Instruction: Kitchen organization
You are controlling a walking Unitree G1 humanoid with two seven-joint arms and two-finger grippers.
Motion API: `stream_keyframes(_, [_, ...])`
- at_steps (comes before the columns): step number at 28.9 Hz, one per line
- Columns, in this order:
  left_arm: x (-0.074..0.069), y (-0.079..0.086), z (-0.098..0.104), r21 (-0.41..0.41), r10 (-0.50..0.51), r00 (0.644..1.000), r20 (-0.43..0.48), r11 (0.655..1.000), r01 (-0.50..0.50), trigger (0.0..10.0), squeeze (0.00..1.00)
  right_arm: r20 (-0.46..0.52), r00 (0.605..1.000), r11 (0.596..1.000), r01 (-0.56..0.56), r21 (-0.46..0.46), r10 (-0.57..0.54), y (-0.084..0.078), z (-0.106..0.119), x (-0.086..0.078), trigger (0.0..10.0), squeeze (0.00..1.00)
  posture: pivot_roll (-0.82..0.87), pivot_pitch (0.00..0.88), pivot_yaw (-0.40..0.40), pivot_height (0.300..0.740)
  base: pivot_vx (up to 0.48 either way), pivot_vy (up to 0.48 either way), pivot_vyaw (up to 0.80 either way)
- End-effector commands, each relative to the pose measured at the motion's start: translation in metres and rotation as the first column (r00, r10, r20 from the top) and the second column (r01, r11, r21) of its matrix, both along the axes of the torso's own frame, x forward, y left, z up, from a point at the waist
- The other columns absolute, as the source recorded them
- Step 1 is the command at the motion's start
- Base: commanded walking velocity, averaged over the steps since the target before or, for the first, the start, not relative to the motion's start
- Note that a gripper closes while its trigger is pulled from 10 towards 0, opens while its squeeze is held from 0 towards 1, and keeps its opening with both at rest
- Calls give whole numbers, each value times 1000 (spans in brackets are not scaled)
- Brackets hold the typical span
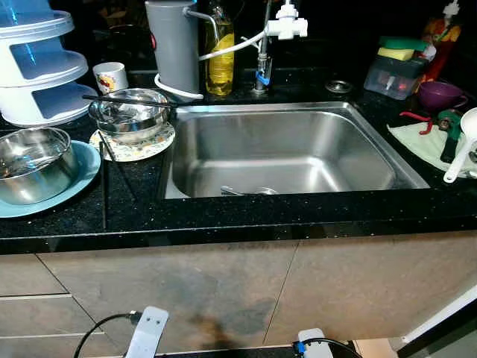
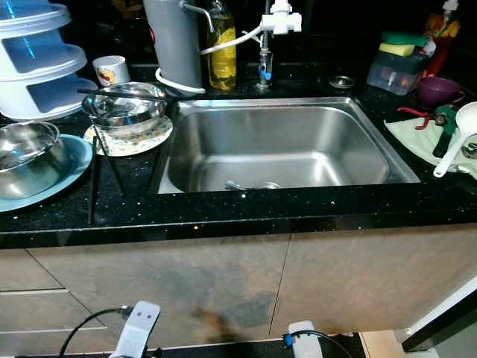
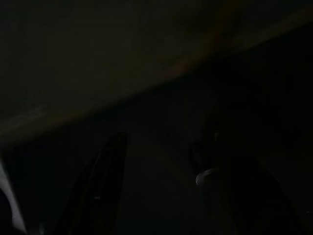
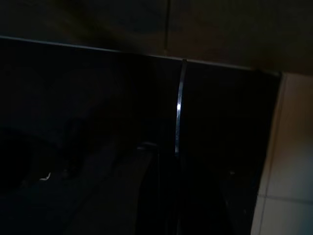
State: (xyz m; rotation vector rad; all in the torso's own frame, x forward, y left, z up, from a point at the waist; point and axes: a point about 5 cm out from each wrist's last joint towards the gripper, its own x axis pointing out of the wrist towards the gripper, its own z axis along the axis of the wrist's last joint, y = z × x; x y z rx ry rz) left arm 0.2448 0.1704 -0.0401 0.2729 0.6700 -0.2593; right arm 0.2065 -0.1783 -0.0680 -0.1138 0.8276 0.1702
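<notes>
- Left eye view: the sink (image 1: 373, 160) sits empty but for some cutlery (image 1: 250, 191) by the drain. Left of it, a steel bowl (image 1: 130, 112) rests on a patterned plate (image 1: 153, 145) with chopsticks (image 1: 127, 99) laid across its rim; a second steel bowl (image 1: 30, 160) sits on a blue plate (image 1: 74, 186). Both arms hang low before the cabinet. A careless reach for the bowl could roll the chopsticks off.
- Right eye view: on the right lie a white ladle (image 2: 455, 138) and a purple bowl (image 2: 438, 89), set back from the counter edge; a sweeping arm might knock into them.
- Left wrist view: very dark; the left gripper (image 3: 156, 171) seems parted and empty, though that is hard to confirm.
- Right wrist view: dim cabinet front and floor; I cannot tell the right gripper's state.
</notes>
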Motion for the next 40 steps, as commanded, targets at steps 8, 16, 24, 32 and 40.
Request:
stream_keyframes(8, [-24, -9, 64, -358, -502, 849, 163, 772, 525, 10000, 0, 105, 907, 823, -415, 387, 408, 17, 35, 0, 10000, 0, -82, 126, -17, 740, 0, 0, 0])
stream_keyframes(16, [-23, -7, 142, -348, -647, 701, 301, 610, 712, 10000, 0, 447, 788, 544, -616, 570, 424, 19, 144, 31, 10000, 0, -69, 126, -28, 740, 0, 0, 0])
stream_keyframes(24, [-4, -12, 214, -334, -595, 621, 510, 528, 781, 10000, 0, 684, 635, 416, -765, 492, 359, 26, 224, 56, 10000, 0, -67, 121, -32, 740, 0, 0, 0])
stream_keyframes(32, [1, -18, 278, -341, -494, 541, 681, 440, 831, 10000, 0, 821, 548, 368, -805, 465, 162, 22, 291, 64, 10000, 0, -67, 119, -29, 740, 0, 0, 0])
stream_keyframes(40, [46, -15, 322, -347, -189, 602, 775, 669, 657, 10000, 0, 810, 569, 524, -650, 550, -144, 8, 328, 100, 10000, 0, -64, 113, -29, 740, 0, 0, 0])
